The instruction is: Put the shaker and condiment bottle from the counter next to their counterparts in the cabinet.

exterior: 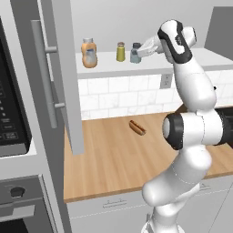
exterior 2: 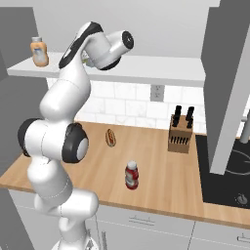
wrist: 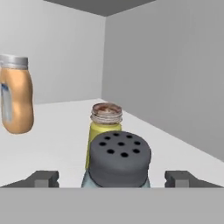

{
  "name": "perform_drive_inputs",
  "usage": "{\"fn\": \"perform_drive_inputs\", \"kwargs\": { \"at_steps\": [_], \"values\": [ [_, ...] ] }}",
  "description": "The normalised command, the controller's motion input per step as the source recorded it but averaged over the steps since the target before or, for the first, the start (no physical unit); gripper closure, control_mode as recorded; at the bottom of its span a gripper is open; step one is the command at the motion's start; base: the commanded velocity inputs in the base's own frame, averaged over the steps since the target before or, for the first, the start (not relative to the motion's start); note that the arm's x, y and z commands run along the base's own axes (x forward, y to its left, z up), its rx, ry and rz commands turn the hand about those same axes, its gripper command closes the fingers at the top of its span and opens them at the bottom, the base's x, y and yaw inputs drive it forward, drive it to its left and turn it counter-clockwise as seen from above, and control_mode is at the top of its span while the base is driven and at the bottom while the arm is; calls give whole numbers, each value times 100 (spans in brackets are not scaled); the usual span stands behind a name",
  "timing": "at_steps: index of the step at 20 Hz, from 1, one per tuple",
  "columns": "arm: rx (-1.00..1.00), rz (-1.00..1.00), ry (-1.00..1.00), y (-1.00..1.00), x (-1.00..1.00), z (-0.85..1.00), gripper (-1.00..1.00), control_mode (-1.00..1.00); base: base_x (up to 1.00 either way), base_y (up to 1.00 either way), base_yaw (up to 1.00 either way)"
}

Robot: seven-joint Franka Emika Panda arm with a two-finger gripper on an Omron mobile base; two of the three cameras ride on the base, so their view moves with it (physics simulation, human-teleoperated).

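Blue-grey shaker (wrist: 116, 162) sits centre frame between my released claw (wrist: 113, 178) fingers, just before the yellow-green shaker (wrist: 104, 129).

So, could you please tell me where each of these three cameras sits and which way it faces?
Left base view: behind the arm, to its left, facing the cabinet shelf and counter; the arm rises lower right.
Right base view: behind the arm, to its right, same way; the arm rises lower left.
Hand view: on the hand, looking along open fingers at the shaker.
Shared: both base views show the hot dog and orange bottle.
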Motion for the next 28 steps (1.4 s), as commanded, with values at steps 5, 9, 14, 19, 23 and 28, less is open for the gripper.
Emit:
{"fn": "perform_drive_inputs", "kwargs": {
  "at_steps": [5, 9, 14, 19, 23, 28],
  "values": [
    [0, 1, -13, 5, -51, 2, -100, -100, 0, 0, 0],
    [0, 0, -18, 0, -74, 11, -100, -100, 0, 0, 0],
    [0, -5, -19, 0, -75, 8, -100, -100, 0, 0, 0],
    [0, -29, -21, 0, -65, 14, -100, -100, 0, 0, 0],
    [0, -43, -21, 0, -75, 4, -100, -100, 0, 0, 0],
    [0, -53, -20, -3, -86, 0, -100, -100, 0, 0, 0]
  ]
}}
